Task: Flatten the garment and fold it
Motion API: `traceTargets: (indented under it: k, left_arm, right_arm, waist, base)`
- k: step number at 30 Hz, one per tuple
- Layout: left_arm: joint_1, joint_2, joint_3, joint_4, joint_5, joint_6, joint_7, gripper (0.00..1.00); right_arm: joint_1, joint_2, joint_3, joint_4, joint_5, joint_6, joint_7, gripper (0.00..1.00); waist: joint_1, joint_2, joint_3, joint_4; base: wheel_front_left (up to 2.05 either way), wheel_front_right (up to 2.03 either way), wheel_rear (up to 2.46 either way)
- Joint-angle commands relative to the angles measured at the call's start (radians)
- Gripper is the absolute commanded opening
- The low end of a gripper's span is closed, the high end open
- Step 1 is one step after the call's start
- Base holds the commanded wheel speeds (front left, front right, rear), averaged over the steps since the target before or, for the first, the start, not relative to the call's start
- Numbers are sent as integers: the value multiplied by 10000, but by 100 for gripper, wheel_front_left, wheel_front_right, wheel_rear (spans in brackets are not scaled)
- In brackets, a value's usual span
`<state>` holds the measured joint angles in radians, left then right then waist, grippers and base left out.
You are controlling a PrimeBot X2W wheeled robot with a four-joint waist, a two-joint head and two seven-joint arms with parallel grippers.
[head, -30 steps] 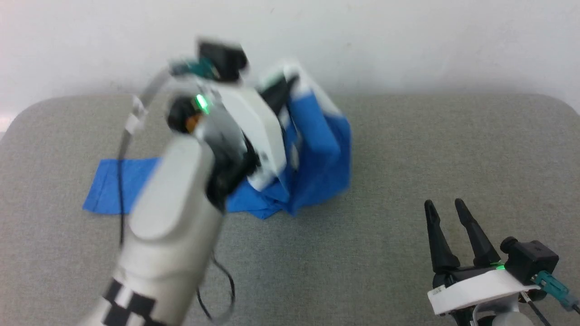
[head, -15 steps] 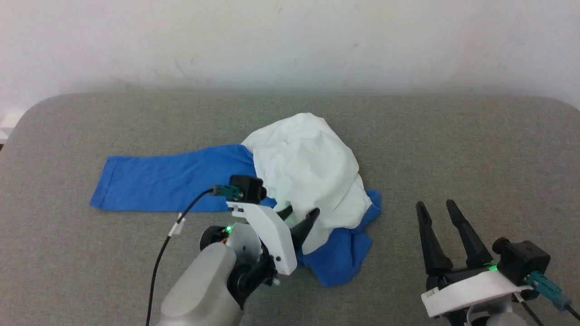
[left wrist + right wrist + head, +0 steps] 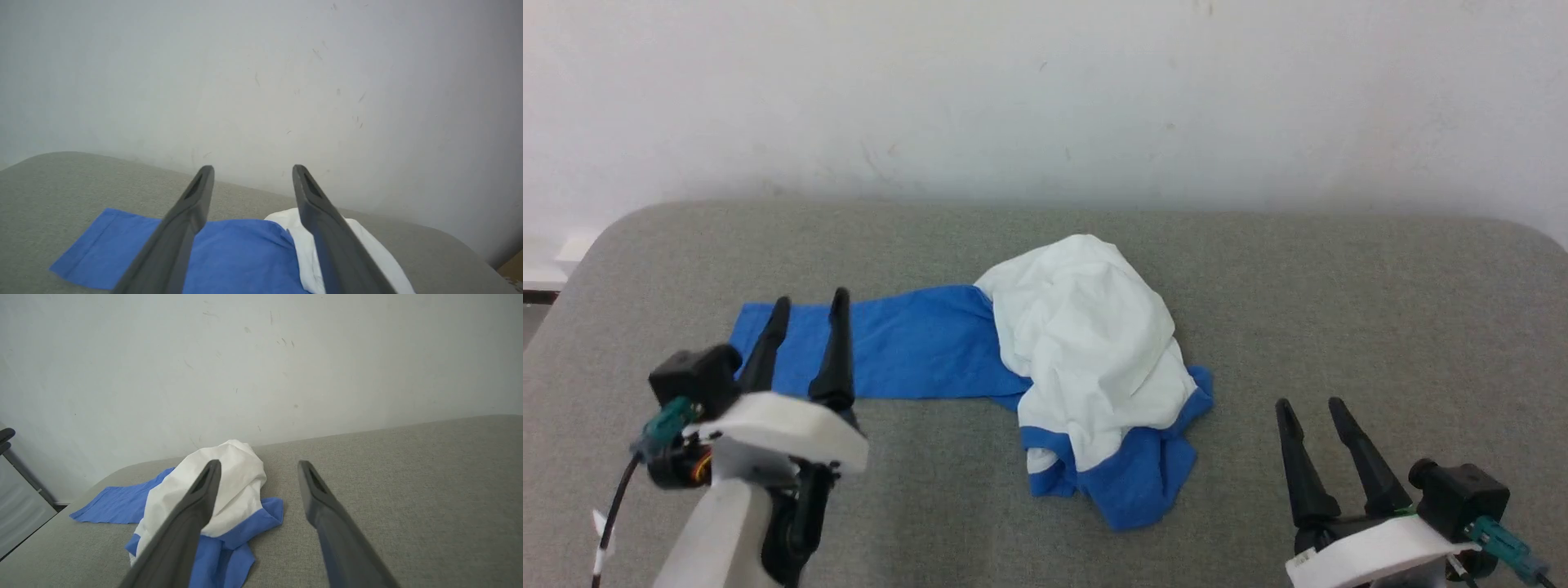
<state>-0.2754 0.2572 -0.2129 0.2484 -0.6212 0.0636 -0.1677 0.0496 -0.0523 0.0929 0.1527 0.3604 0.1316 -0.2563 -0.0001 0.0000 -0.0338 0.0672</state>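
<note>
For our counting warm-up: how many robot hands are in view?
2. The left hand is lower left, by the garment; the right hand is lower right, apart from it. Both open.

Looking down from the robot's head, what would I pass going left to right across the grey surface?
The left gripper → the blue sleeve lying flat → the crumpled white shirt body → the right gripper.

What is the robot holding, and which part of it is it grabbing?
Nothing. The left gripper and the right gripper are both open and empty. The shirt lies crumpled on the grey cushion.
</note>
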Motion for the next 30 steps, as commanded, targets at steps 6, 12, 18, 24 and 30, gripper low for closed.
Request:
traceTargets:
  k: [6,12,18,24,30]
  left_arm:
    - [1616,538,-45,-877,1297,507,-794,100]
    - [2692,263,-147,-1131,1584,540,-914,100]
    - [2912,-164,32,-1235,1627,516,-936,100]
    - [2654,-566,123,-1303,1826,235,-938,100]
    - [2348,-920,329,-1307,2136,-127,-939,100]
  right_arm:
    - [172,21,-192,467,-179,-9,-55,100]
    - [62,21,-400,1115,-217,-9,240,100]
    - [-999,21,-309,1783,-496,-9,1776,100]
    - [-3260,21,423,2944,-939,-9,4475,100]
    - [-5031,21,1556,4514,-1968,-9,6602,100]
  waist:
    - [1,0,-100,151]
    - [1,0,-95,152]
    - [1,0,136,94]
    - [1,0,639,304]
    - [1,0,1167,683]
  base:
    - [0,0,0]
    - [0,0,0]
    - [0,0,0]
    - [0,0,0]
    - [0,0,0]
